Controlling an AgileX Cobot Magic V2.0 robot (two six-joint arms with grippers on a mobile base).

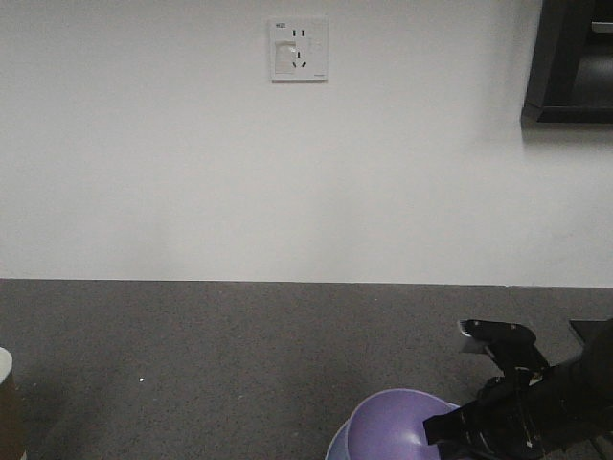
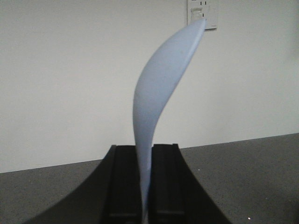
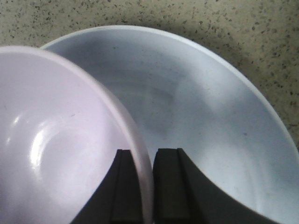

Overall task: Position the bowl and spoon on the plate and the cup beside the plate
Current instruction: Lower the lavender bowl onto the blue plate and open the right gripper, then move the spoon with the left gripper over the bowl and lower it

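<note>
Our left gripper (image 2: 145, 154) is pinched narrow on the spoon (image 2: 161, 79), holding it upright in front of the wall (image 2: 70, 93). Our right gripper (image 3: 146, 161) clamps the rim of the bowl (image 3: 56, 140) over the plate (image 3: 210, 116); we cannot tell whether bowl and plate touch. The cup (image 1: 5, 402) stands toward the left side of the counter (image 1: 239, 364), well apart from them.

Wide front, close wrists.
Front and left face the socket (image 1: 299, 49), beyond the jaws; right looks down onto the bowl (image 3: 51, 140).
</note>
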